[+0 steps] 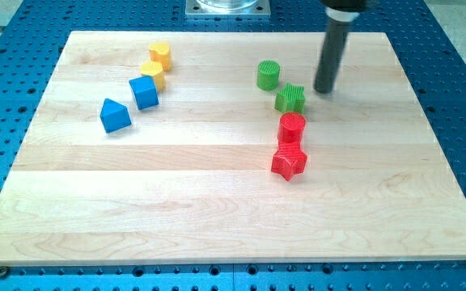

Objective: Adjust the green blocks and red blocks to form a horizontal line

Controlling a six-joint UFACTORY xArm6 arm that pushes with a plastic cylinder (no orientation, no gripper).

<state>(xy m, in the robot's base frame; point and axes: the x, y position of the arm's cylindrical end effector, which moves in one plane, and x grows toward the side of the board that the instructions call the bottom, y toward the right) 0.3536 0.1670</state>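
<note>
A green cylinder stands right of the board's middle, near the view's top. A green star-shaped block lies just below and to the right of it. A red cylinder sits below the green star, and a red star-shaped block touches it from below. These make a near-vertical column. My tip is on the board just right of the green star and slightly above it, a small gap apart.
Two yellow blocks and two blue blocks form a diagonal row at the view's upper left. The wooden board rests on a blue perforated table.
</note>
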